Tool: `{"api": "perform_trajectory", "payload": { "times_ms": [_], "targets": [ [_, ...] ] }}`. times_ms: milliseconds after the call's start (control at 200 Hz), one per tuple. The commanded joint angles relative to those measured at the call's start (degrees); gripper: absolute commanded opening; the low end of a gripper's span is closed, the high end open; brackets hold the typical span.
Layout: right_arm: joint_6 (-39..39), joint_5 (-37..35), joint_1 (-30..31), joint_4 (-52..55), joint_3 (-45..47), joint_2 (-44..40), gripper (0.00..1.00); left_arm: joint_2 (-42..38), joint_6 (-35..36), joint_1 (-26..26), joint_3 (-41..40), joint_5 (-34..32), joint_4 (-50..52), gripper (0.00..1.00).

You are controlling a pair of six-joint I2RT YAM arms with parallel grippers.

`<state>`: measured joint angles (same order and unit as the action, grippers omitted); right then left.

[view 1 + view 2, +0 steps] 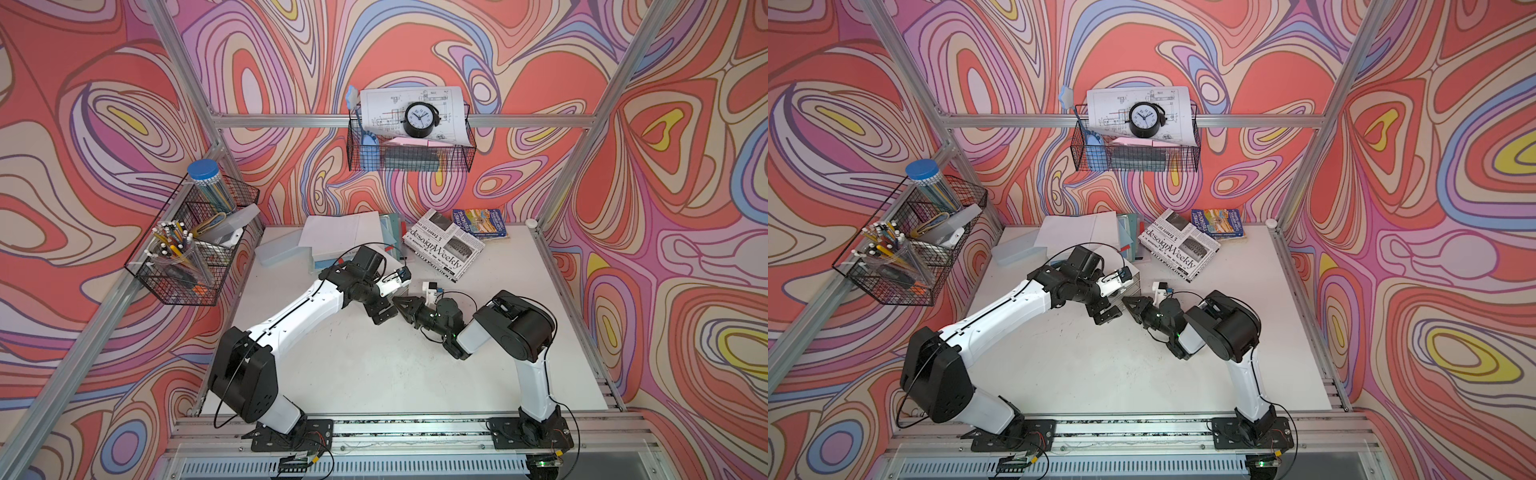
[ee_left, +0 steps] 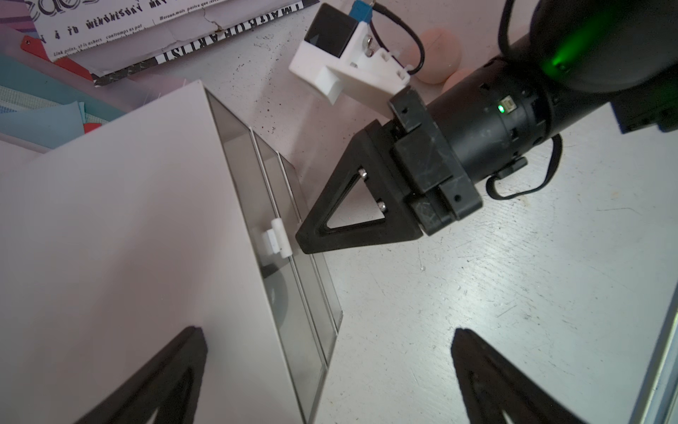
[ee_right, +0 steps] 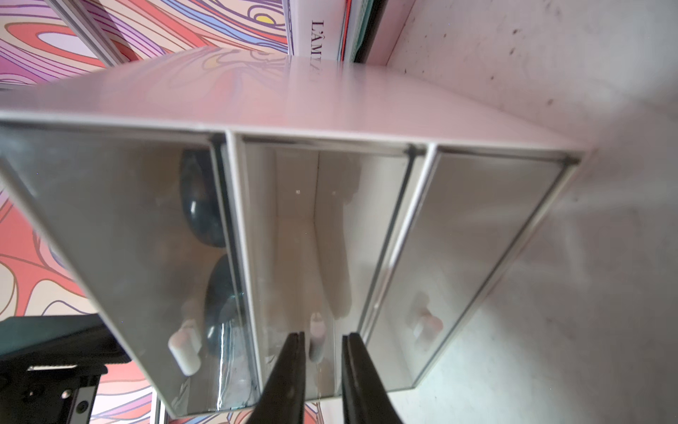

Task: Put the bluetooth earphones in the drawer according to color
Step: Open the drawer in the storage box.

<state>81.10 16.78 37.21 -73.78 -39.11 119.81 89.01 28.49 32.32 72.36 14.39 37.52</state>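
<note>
A white drawer unit with three translucent drawers is seen on the table. Two black earphone cases are made out through the front of the top drawer, the one farthest from the table. Two pale pink earphone cases are found lying on the table close together, behind the right arm. White cases cannot be told with any certainty. The right gripper is set at the middle drawer, its jaws narrowly parted with the small white handle between them; no pinch on it is shown and nothing is held. The left gripper is spread wide and empty, one finger above the unit's top and one over bare table. The opening of the middle drawer is judged to be the step in hand. The handle is taken for a short stiff peg, best pinched squarely at its middle. The unit is likely light enough to be dragged along when pulled, so a press on its top may be needed. The cases are judged light, hard and glossy, so they could be squeezed out of the jaws. Each is best taken across its narrow waist, centred, from its free side
</note>
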Motion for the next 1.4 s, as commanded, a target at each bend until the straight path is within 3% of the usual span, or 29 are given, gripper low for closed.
{"api": "perform_trajectory", "payload": {
  "times_ms": [0,356,916,1397],
  "targets": [
    [-0.2,0.3,0.2,-1.5,-0.5,0.8,0.21,3.2,-3.0,0.0,-2.5,1.2,11.2,0.98],
    [-0.3,0.2,0.2,-0.7,-2.1,1.7,0.18,3.3,-3.0,0.1,-2.4,1.6,11.2,0.99],
    [-0.6,-1.0,0.2,-0.4,-2.2,2.4,0.0,3.7,-2.9,0.0,-2.1,2.3,11.9,0.99],
    [-0.5,-1.7,0.2,-1.5,3.8,-0.5,0.0,2.4,-3.0,0.0,-2.0,2.7,11.5,0.99]
  ]
}}
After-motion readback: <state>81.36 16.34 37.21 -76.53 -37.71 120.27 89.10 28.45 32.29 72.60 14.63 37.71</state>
